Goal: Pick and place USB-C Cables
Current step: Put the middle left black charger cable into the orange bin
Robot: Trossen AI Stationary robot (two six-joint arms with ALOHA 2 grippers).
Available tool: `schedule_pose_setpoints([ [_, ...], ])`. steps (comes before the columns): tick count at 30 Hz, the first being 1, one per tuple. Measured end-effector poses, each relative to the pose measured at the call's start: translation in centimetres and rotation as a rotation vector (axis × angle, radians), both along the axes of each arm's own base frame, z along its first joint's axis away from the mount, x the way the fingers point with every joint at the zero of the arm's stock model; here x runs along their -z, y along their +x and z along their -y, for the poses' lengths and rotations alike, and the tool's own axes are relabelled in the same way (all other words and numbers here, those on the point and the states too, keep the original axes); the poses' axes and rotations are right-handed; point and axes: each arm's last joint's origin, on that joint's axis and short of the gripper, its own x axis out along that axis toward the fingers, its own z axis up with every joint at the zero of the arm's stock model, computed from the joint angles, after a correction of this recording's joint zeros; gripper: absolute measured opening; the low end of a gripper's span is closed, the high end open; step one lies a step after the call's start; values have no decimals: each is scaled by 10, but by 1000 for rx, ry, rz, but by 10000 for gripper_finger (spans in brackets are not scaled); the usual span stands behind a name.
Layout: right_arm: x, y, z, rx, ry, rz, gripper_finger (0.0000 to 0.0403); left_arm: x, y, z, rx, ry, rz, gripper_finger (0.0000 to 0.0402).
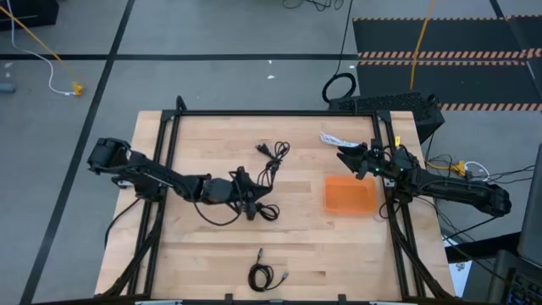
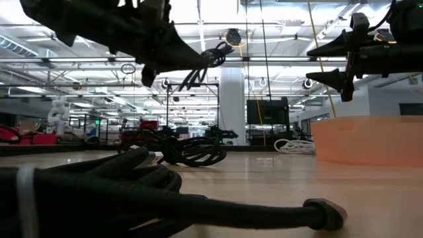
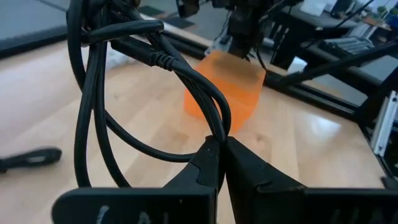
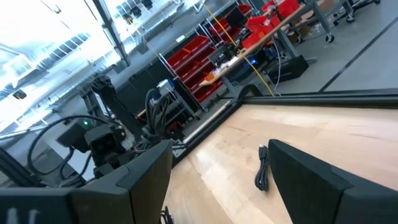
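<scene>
Evidently light and floppy, the thin black coiled USB-C cable [image 3: 155, 93] dangles above the wooden counter [image 1: 203, 254], pinched at one strand by the closed left end effector [image 3: 219, 149]. Gripping several strands together would probably limit swinging; the right end effector [image 1: 362, 161] waits, fingers apart and empty, beside the orange plastic tray [image 1: 351, 195].

— Spotted on the wooden table [image 1: 212, 254]?
— Noted an orange tray [image 1: 351, 196] at three o'clock.
— Beyond the far edge?
— Saw a black ring-shaped loop [image 1: 340, 87] on the floor at one o'clock, and near it a yellow cord [image 1: 422, 42] crossing a hazard-striped mat [image 1: 474, 80].
</scene>
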Motion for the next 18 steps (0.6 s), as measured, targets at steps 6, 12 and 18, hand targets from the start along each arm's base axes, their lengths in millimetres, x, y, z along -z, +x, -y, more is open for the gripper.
schedule_pose_setpoints([
  [6, -5, 0, 0, -6, -6, 51, 256, 7, 10, -7, -14, 52, 53, 17],
  [12, -10, 0, -3, -45, 21, 118, 256, 18, 25, -9, 40, 45, 72, 18],
  [18, -17, 1, -12, -113, -16, 186, 256, 18, 55, -8, 50, 93, 84, 18],
])
